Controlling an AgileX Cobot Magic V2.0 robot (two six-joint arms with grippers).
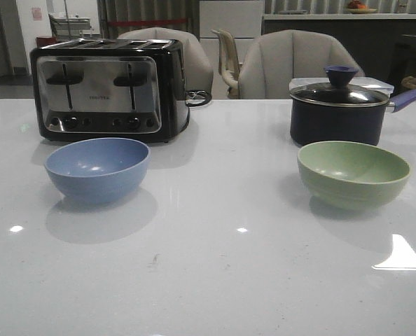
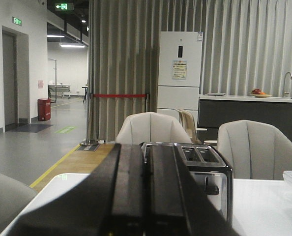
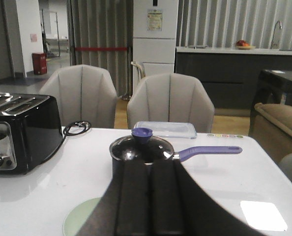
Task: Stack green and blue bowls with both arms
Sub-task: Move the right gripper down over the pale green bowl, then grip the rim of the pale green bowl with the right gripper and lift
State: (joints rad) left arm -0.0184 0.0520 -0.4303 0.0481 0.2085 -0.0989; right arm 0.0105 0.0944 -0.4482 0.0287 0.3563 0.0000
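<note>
On a glossy white table (image 1: 215, 280), the blue bowl (image 1: 97, 169) and green bowl (image 1: 353, 173) are sitting well apart, both upright. Just below and ahead of the right gripper (image 3: 151, 196), whose fingers are pressing together with nothing between them, the green bowl's rim is showing. Likewise clenched and empty, the left gripper (image 2: 146, 196) is pointing toward the toaster (image 1: 110, 87); the blue bowl is lying outside its view.
</note>
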